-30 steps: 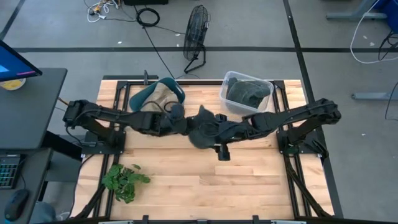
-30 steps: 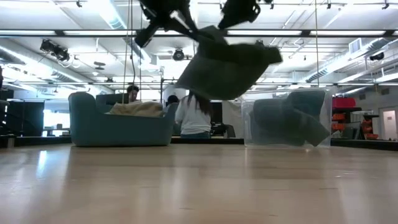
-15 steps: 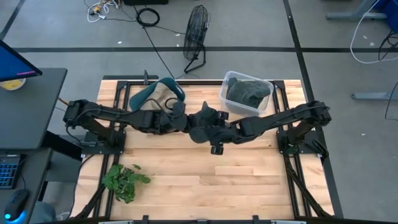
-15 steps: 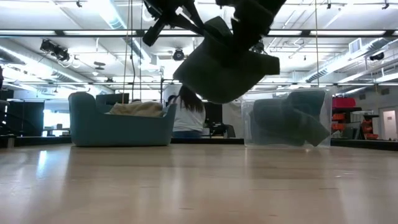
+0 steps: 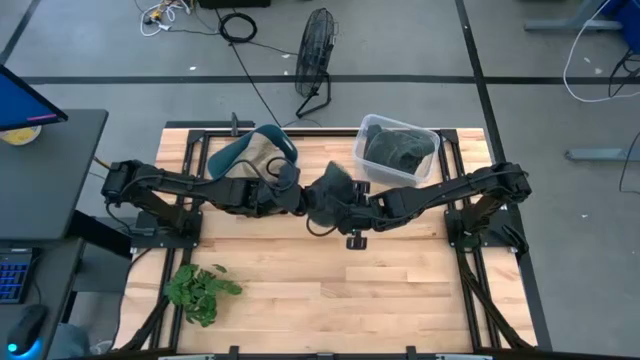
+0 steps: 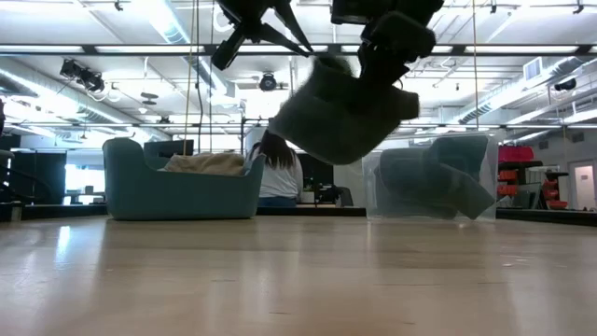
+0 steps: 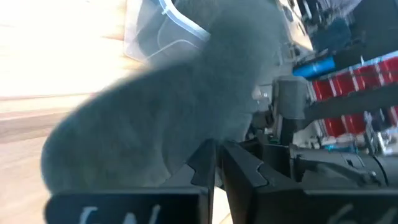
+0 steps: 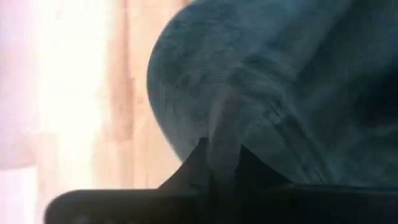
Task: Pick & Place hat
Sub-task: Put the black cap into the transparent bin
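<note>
High view: dark grey hat [image 5: 328, 192] held mid-air at frame centre between both arms, over tabletop [image 5: 300, 290]; since a second ago it has bunched. Left pincer [image 5: 297, 198] and right pincer [image 5: 352, 208] both closed on hat. Clear bin [image 5: 397, 150] upper right holds more hats

Low view: hat [image 6: 336, 117] hangs high, well clear of tabletop, now more rolled up

Left wrist view: fingers [image 7: 205, 163] nearly together, pinching fabric

Right wrist view: same, fabric clamped

Judgement: handover to right pincer under way
</note>
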